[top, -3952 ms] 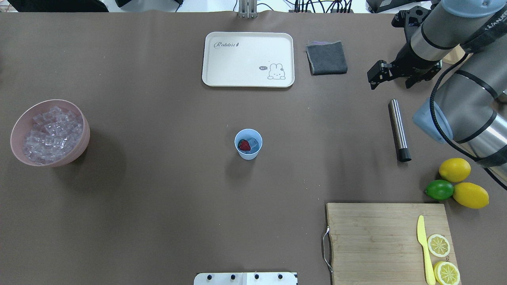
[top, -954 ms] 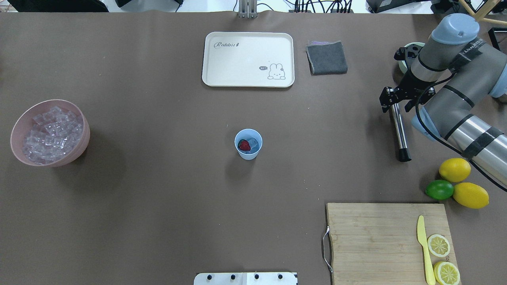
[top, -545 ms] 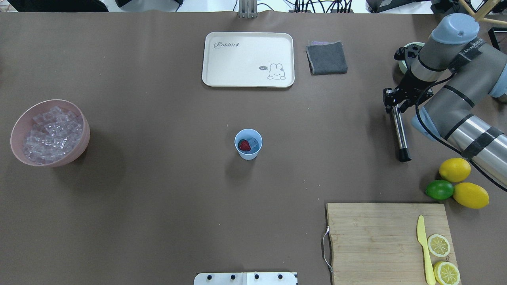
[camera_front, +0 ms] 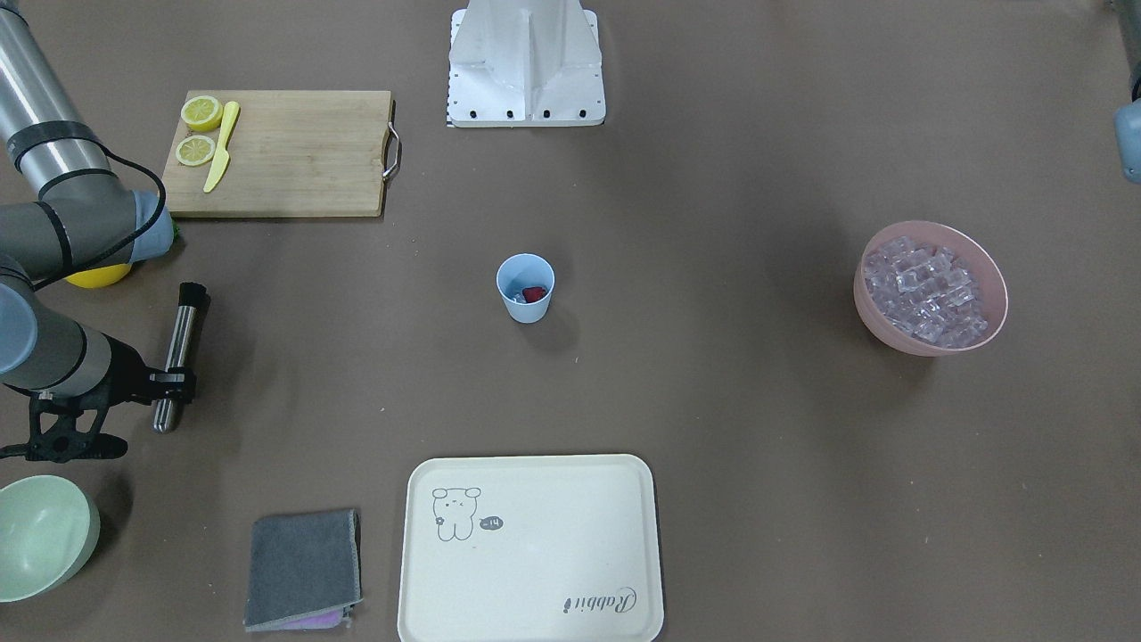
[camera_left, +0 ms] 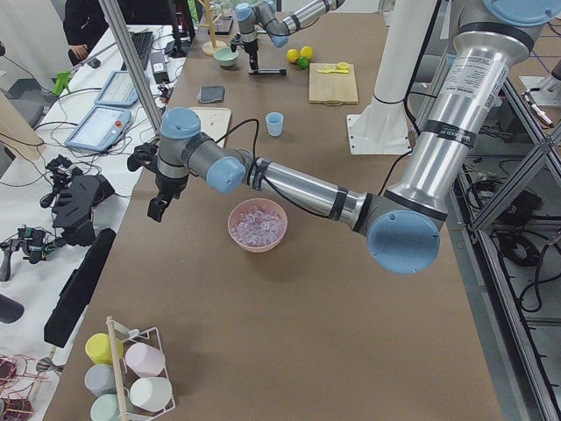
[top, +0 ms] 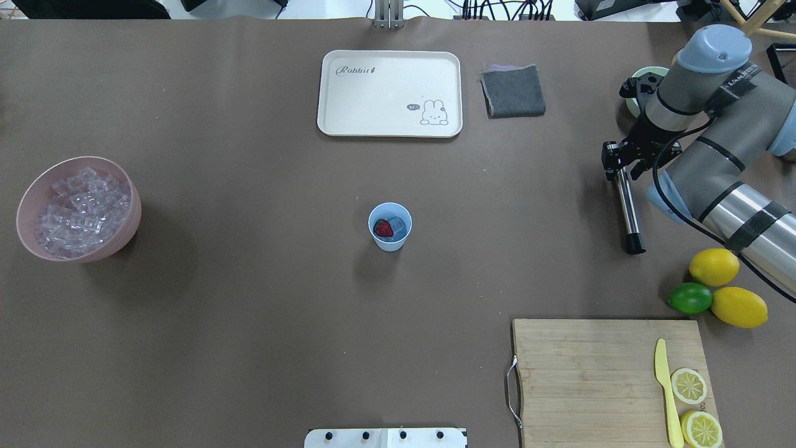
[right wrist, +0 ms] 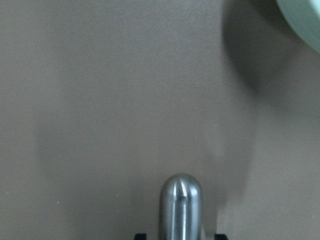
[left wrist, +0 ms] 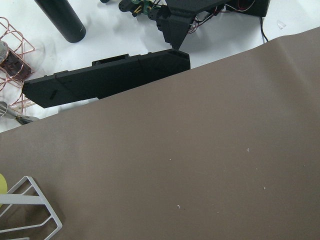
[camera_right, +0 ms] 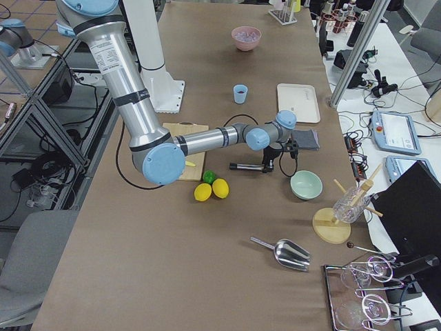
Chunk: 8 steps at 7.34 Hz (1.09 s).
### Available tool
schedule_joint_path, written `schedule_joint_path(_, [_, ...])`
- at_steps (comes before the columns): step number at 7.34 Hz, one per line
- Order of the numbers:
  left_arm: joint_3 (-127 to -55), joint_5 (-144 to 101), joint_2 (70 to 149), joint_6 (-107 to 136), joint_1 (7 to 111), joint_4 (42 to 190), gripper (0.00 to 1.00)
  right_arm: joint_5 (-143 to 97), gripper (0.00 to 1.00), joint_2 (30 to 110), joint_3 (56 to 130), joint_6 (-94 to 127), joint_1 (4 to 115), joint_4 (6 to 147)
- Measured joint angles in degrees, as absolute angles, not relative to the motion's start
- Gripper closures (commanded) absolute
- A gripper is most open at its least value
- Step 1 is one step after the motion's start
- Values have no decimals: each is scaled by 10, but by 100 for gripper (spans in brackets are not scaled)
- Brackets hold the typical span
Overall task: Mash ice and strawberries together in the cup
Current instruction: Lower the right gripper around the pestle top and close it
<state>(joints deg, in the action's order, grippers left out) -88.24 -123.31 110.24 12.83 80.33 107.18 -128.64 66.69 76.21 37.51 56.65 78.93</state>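
The light blue cup [top: 390,227] stands upright mid-table, also in the front-facing view [camera_front: 525,287]. In it lie a red strawberry [top: 384,229] and an ice cube [top: 398,225]. More ice [top: 78,211] fills the pink bowl [top: 28,186] at the far left. A steel muddler [top: 627,211] with a black tip lies on the table at the right. My right gripper [top: 619,165] is part open around its far, rounded end [right wrist: 181,210], low at the table. My left gripper [camera_left: 156,208] shows only in the exterior left view, beyond the pink bowl; it is open.
A cream tray [top: 390,93] and a grey cloth [top: 513,90] lie at the back. Two lemons [top: 714,266] and a lime [top: 689,298] sit right of the muddler. A cutting board [top: 591,379] holds a yellow knife and lemon slices. A pale green bowl [camera_front: 40,535] stands behind my right wrist.
My right gripper came down from the back onto the muddler's far end, and its jaws narrowed around it. The cup and bowl have not moved.
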Motion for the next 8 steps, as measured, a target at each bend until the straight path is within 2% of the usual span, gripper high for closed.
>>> schedule_joint_path(1, [-882, -1233, 1104, 128, 803, 1071, 2, -1287, 64, 668, 761, 375, 566, 789])
schedule_joint_path(2, [-882, -1233, 1107, 128, 803, 1070, 2, -1287, 89, 668, 760, 375, 566, 789])
schedule_joint_path(3, [-882, -1233, 1109, 128, 803, 1069, 2, -1287, 100, 667, 760, 375, 566, 789])
schedule_joint_path(6, [-882, -1232, 1112, 129, 804, 1068, 2, -1280, 100, 663, 763, 369, 565, 788])
schedule_joint_path(8, [-882, -1233, 1114, 129, 804, 1067, 2, -1294, 100, 651, 790, 369, 591, 801])
